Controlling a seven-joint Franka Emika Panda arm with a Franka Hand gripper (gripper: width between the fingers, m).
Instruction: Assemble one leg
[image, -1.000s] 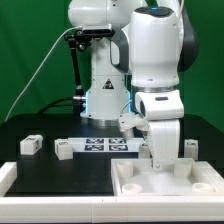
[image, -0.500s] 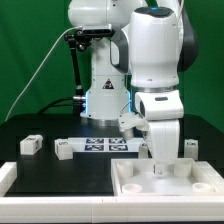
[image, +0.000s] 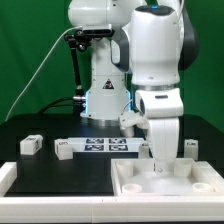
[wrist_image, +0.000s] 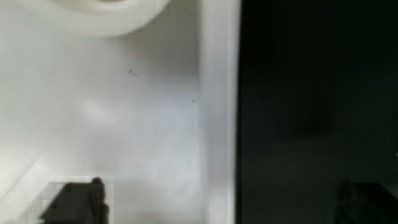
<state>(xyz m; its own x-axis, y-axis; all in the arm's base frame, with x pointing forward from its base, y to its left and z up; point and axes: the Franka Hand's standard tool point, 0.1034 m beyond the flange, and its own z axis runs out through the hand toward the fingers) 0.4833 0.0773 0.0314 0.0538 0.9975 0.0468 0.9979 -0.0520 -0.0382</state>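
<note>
Four small white legs with marker faces lie on the black table: two at the exterior view's left (image: 31, 144) (image: 65, 149) and two at its right (image: 192, 147). My gripper (image: 158, 168) points straight down over the middle of the far side of the large white tray-like piece (image: 128, 181). In the wrist view my gripper (wrist_image: 217, 203) is open and empty. Its dark fingertips (wrist_image: 75, 203) stand wide apart on either side of the tray's raised rim (wrist_image: 217, 110). A round socket (wrist_image: 116, 12) shows in the tray's floor. No leg is in the wrist view.
The marker board (image: 110, 145) lies on the table behind the tray, between the legs. A white rail (image: 5, 176) runs along the table's left front. The robot base (image: 105, 95) and a black camera stand (image: 78, 60) are at the back.
My gripper has risen slightly away from the tray piece. The legs and the tray have not moved.
</note>
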